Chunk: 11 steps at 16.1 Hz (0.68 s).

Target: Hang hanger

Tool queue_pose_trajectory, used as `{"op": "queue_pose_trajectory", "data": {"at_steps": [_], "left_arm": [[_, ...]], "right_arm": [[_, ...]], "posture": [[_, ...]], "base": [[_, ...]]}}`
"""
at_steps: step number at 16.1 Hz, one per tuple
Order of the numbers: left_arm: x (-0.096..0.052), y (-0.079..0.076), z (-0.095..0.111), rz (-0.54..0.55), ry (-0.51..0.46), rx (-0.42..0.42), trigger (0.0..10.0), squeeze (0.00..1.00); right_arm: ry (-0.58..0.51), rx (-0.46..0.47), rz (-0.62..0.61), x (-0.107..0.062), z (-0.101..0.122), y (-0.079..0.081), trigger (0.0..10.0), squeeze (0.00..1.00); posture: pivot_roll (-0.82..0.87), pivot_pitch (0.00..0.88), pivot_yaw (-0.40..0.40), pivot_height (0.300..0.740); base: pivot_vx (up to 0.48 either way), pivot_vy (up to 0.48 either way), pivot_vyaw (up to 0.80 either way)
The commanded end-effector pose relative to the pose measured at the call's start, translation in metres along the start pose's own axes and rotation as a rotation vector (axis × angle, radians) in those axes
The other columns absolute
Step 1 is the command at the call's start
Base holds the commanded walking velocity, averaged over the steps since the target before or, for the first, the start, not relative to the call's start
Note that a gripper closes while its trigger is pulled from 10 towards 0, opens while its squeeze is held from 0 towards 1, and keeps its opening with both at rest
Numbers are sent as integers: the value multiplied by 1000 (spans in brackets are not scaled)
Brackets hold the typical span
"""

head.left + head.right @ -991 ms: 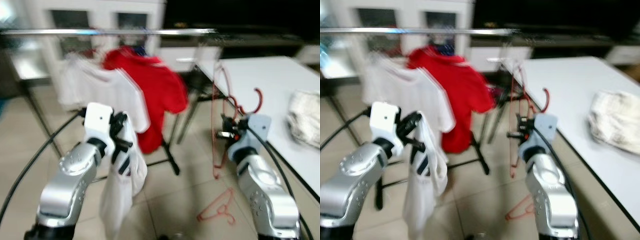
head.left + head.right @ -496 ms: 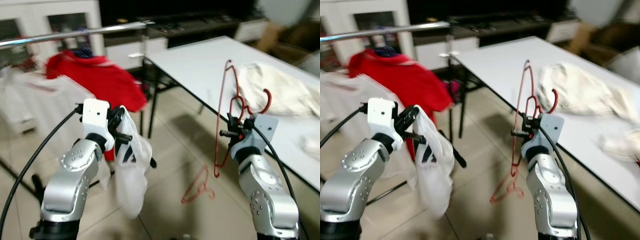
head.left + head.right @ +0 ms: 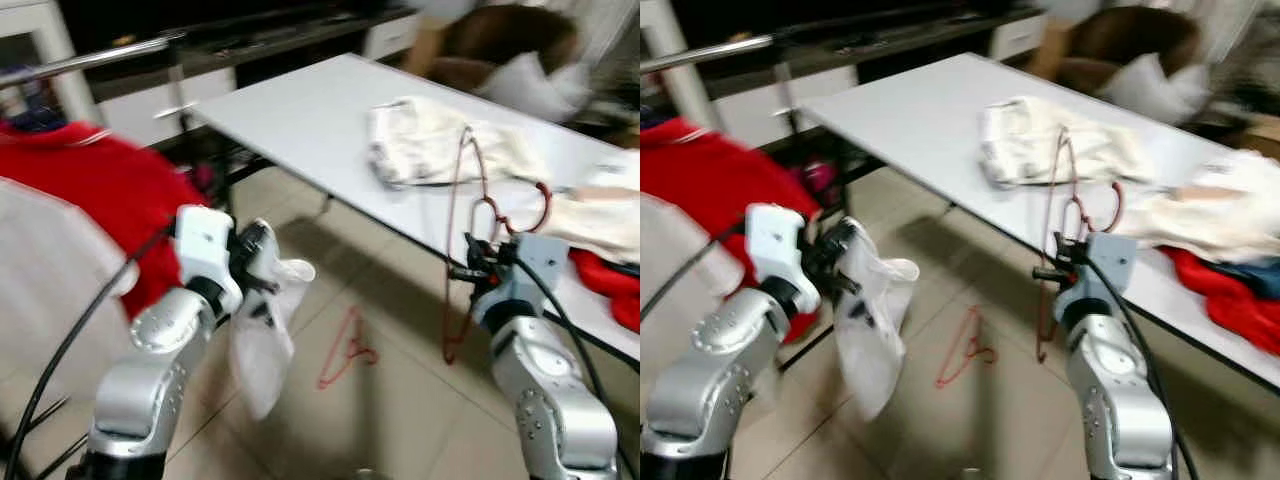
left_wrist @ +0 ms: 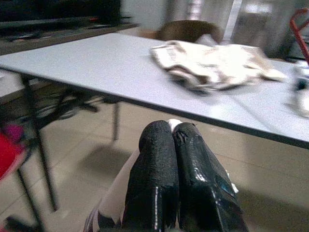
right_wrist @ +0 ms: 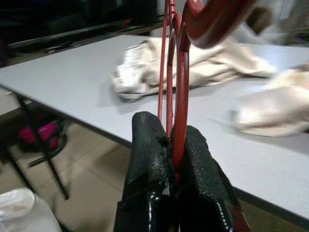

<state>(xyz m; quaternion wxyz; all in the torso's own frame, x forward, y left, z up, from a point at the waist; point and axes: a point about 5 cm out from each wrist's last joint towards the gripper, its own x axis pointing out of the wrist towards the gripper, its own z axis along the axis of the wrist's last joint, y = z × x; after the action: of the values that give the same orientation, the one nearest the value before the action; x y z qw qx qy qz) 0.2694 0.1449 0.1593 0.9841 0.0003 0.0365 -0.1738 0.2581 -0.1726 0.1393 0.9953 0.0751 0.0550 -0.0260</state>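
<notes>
My right gripper is shut on a red wire hanger, held upright beside the white table, hook curling right. In the right wrist view the black fingers pinch the red wire near the hook. My left gripper is shut on a white garment that dangles below it over the floor. The left wrist view has the two fingers pressed together with white cloth beneath them. A second red hanger lies on the tiled floor between the arms.
A long white table runs across the right, carrying a cream cloth pile, more pale cloth and red fabric. A red shirt and a white shirt hang under a metal rail at left. A brown chair stands behind.
The whole view has swung right, away from the rail toward the table. Both grippers keep their holds; the white garment swings out a little.
</notes>
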Motion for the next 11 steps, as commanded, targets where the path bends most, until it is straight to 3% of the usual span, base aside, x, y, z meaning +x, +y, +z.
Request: {"op": "queue_pose_trajectory", "data": {"at_steps": [1, 8, 11], "left_arm": [[-2, 1, 5, 4, -26, 34, 10000, 0], [1, 5, 5, 34, -13, 85, 10000, 0], [5, 8, 10, 49, -25, 85, 10000, 0]], "right_arm": [[-7, 7, 15, -1, 3, 3, 10000, 0], [32, -47, 28, -1, 1, 5, 10000, 0], [45, -18, 50, -1, 0, 9, 10000, 0]], "posture": [[-126, 0, -45, 740], [-127, 0, -49, 740], [-117, 0, -37, 740]], "base": [[0, 0, -781], [0, 0, -783], [0, 0, -794]]}}
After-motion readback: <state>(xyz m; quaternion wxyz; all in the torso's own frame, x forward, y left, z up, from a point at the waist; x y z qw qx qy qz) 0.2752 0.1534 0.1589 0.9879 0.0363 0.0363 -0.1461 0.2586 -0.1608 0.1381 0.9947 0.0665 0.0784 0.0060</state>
